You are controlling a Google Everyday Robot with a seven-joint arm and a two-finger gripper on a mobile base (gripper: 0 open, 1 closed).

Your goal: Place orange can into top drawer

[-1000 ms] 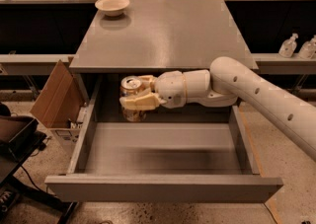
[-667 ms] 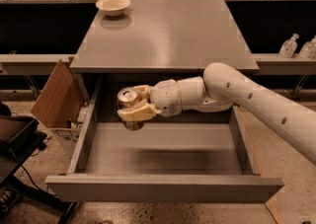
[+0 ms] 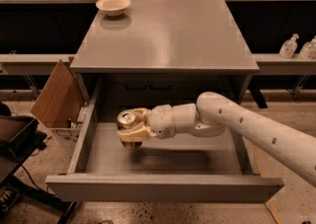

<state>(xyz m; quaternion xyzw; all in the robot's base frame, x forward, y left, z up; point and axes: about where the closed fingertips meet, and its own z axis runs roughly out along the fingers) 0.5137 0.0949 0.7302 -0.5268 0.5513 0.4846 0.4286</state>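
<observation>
**Can gripped inside the open drawer, left half**

The gripper [image 3: 130, 130] is inside the open top drawer [image 3: 163, 188], in the left half at about mid-depth. Its jaws are clamped on the orange can [image 3: 128, 119]. One cream finger crosses the near side of the label and the other sits against the far side.

The can is roughly upright, with its silver top and pull tab facing up and slightly toward the camera. A dark shadow lies on the drawer floor under the can and just to its right. The base still hangs above the floor. The can is apart from the drawer's left wall and well back from the front panel.

The arm [image 3: 247, 127] comes in from the near right. Its white links cross above the drawer's right wall and run left to the wrist, which is just right of the can.

The drawer is pulled out toward the camera (grey floor, low side walls, plain front panel) and is nearly as wide as the cabinet [image 3: 163, 35].

Other items:
- The cabinet has a flat grey top, above and behind the drawer.
- A cream bowl [image 3: 113, 5] sits at the far left corner of the cabinet top, well apart from the can.
- A cardboard box [image 3: 57, 94] stands on the floor left of the cabinet, just beside the drawer's left wall, with its flap up.
- Two clear bottles [image 3: 289, 46] stand on a shelf at the far right.
</observation>
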